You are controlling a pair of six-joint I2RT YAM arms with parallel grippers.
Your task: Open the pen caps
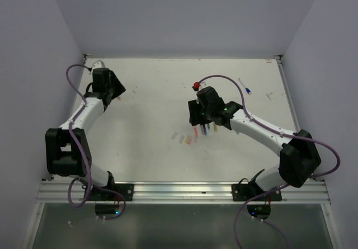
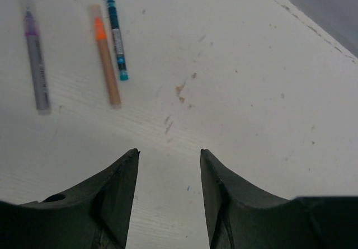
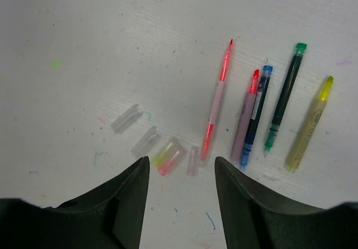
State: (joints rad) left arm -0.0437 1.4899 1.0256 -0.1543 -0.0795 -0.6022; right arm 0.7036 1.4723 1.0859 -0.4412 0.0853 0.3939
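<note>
The right wrist view shows the right end effector (image 3: 182, 204) released and empty. Four loose pen caps (image 3: 168, 155) lie just ahead of its fingertips, with five pens (image 3: 255, 114) ahead to the right. The left wrist view shows the left end effector (image 2: 168, 196), also released, with a grey pen (image 2: 34, 61), an orange pen (image 2: 105, 61) and a teal pen (image 2: 116, 31) ahead-left on the worktop (image 2: 251, 92).

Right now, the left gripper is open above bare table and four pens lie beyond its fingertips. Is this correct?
Not quite. Three pens lie there, not four: the grey pen, the orange pen and the teal pen. The left wrist view shows this. The left gripper is indeed open above bare table.
</note>
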